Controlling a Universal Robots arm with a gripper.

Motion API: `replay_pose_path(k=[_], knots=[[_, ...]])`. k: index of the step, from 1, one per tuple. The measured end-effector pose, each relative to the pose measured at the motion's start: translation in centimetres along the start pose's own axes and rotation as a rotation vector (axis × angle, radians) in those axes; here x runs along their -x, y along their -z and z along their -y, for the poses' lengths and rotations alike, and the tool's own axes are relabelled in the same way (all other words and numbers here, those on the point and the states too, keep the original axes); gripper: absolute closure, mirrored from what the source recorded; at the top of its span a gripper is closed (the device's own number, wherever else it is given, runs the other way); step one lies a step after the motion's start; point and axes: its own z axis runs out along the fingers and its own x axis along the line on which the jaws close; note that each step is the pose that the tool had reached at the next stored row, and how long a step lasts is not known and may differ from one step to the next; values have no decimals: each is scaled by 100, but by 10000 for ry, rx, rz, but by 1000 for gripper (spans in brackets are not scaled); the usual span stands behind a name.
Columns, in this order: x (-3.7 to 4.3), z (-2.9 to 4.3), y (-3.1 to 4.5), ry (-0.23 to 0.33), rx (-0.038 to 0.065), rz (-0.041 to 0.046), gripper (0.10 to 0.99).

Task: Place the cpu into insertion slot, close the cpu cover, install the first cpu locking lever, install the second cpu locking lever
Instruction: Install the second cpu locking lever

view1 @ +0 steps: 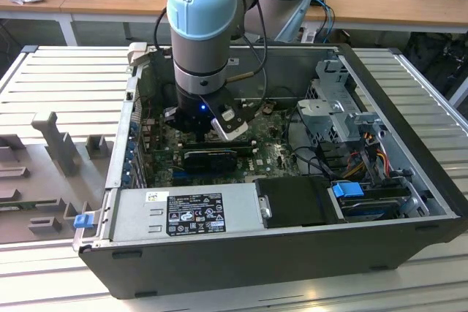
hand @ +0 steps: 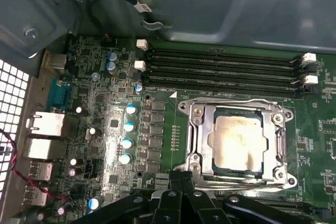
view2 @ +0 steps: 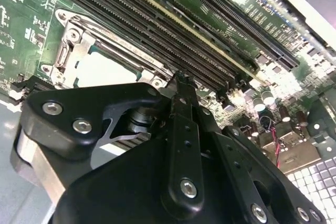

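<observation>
With the cpu (hand: 239, 142) seated in the insertion slot (hand: 202, 150) under the lowered cpu cover (hand: 237, 109), your closed, empty gripper (hand: 181, 178) should approach the socket's edge squarely.

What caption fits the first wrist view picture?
The cpu sits in its socket under the closed cpu cover, pincer beside it.

Even room light; glare on the cpu (view2: 107, 69); near linkage blurred
</observation>
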Motion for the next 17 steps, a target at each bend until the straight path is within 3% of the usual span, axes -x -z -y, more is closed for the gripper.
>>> replay_pose_path(k=[1, 10, 13, 17], knots=[[0, 1, -12, -1, 64, 8, 980], [-8, 16, -84, 4, 284, 25, 980], [-8, -21, 70, 2, 284, 25, 980], [-6, -50, 194, 2, 284, 26, 980]])
